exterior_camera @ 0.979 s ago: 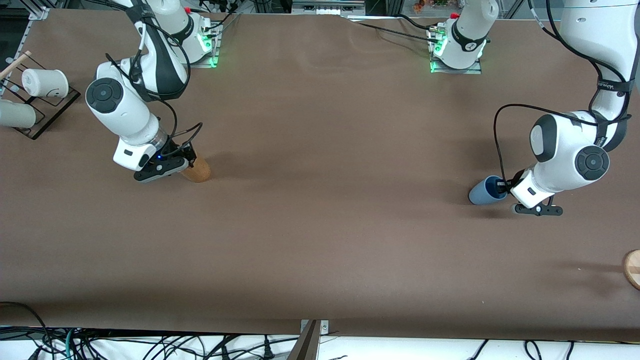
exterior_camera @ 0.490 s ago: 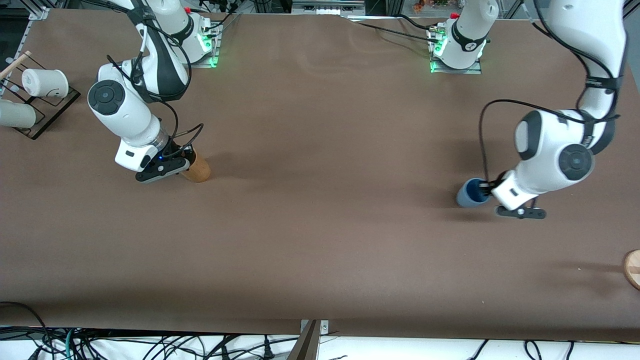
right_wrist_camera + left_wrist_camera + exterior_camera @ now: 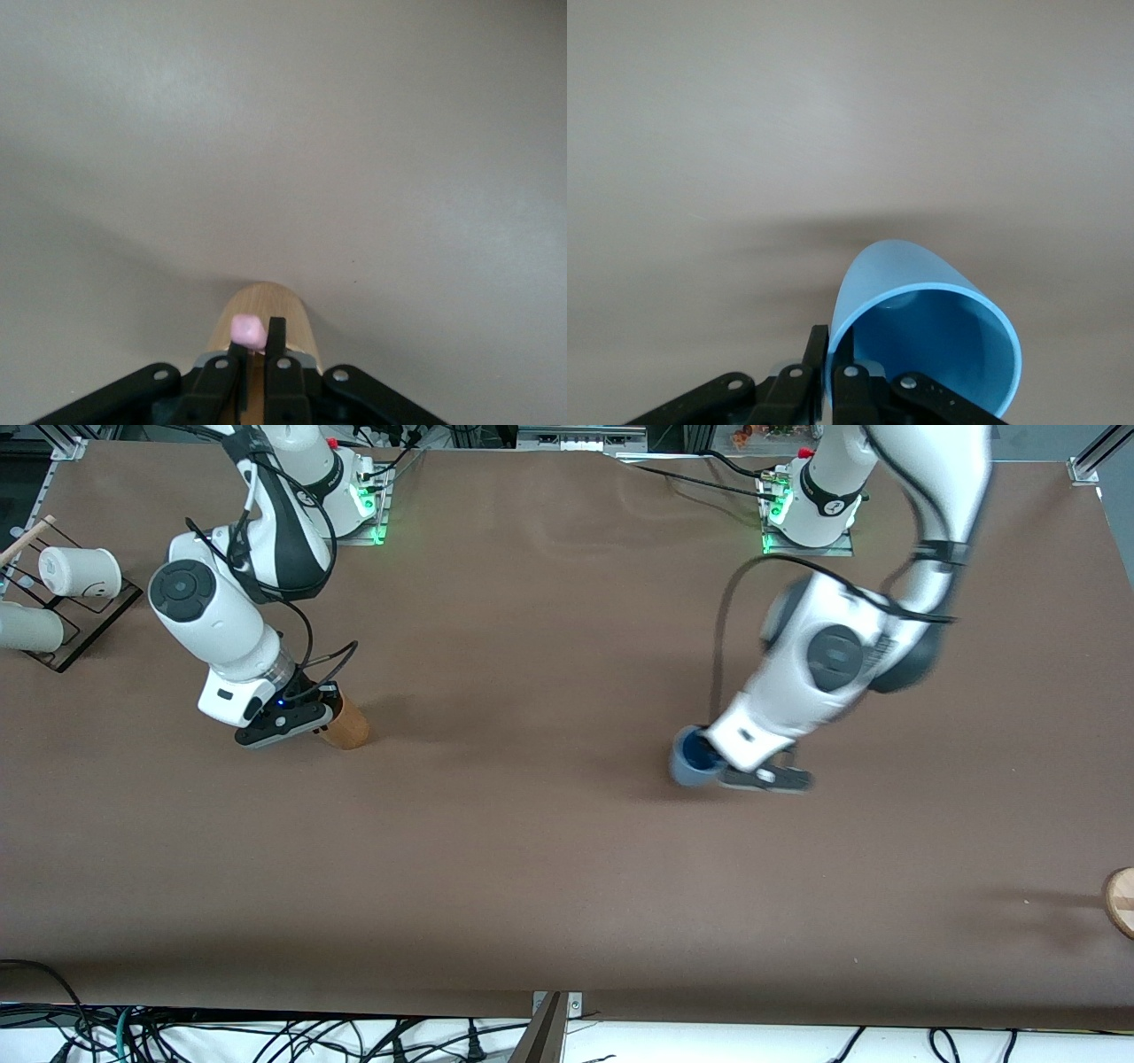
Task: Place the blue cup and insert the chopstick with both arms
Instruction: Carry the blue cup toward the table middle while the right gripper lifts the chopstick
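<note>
Blue cup (image 3: 689, 760) hangs in our left tool (image 3: 709, 755), pinched by its wall over mid tabletop (image 3: 549, 850), not placed; right tool (image 3: 332, 707) clamps chopstick (image 3: 247, 331) above brown cup (image 3: 347, 726); insertion remains.

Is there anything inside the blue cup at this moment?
The blue cup shows a bare blue inner wall; no chopstick. One finger of the left pincer reaches over its rim, the other grips outside. The cup's bottom is partly visible under the upper rim.
</note>
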You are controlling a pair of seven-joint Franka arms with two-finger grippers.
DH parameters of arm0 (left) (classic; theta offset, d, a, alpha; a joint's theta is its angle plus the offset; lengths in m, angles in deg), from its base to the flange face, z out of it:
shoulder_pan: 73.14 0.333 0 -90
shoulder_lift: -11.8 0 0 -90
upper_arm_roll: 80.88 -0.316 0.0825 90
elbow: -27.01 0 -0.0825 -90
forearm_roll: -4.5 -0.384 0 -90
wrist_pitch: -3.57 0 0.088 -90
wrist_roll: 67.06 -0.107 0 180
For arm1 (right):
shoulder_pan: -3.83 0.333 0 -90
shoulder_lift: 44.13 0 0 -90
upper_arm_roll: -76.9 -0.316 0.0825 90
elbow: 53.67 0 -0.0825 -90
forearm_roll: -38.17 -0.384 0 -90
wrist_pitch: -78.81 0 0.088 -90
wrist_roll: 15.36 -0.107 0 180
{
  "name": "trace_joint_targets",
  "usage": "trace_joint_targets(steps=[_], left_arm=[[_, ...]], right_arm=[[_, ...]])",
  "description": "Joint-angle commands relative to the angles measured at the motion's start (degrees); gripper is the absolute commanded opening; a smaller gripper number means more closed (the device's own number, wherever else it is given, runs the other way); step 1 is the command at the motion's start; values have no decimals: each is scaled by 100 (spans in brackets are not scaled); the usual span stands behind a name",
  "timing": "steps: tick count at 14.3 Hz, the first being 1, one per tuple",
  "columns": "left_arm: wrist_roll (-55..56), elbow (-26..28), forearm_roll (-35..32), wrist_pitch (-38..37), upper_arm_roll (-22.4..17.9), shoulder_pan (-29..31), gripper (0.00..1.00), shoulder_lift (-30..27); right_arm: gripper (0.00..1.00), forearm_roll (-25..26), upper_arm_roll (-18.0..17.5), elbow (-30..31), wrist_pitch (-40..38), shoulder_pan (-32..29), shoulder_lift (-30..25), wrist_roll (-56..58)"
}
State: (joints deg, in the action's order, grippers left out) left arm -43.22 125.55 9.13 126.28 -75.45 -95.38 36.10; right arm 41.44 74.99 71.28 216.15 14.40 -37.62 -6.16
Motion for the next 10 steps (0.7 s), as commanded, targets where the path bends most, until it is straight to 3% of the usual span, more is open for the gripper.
trace_joint_targets(steps=[1, 4, 7, 10], left_arm=[[1074, -580, 240, -108, -104, -823, 0, 591], [2138, -932, 240, -99, -95, -1378, 0, 1031], [2641, -1047, 258, -55, -95, -1704, 0, 1278], [3020, -1293, 240, 50, -95, -1872, 0, 1594]], right_arm=[[0, 68, -38, -154, -584, -46, -580, 99], [0, 42, -38, -513, -1171, -46, -950, 117], [0, -28, -64, -1427, -2252, -46, -968, 117], [0, -63, -283, -1754, -2580, -37, -951, 47]])
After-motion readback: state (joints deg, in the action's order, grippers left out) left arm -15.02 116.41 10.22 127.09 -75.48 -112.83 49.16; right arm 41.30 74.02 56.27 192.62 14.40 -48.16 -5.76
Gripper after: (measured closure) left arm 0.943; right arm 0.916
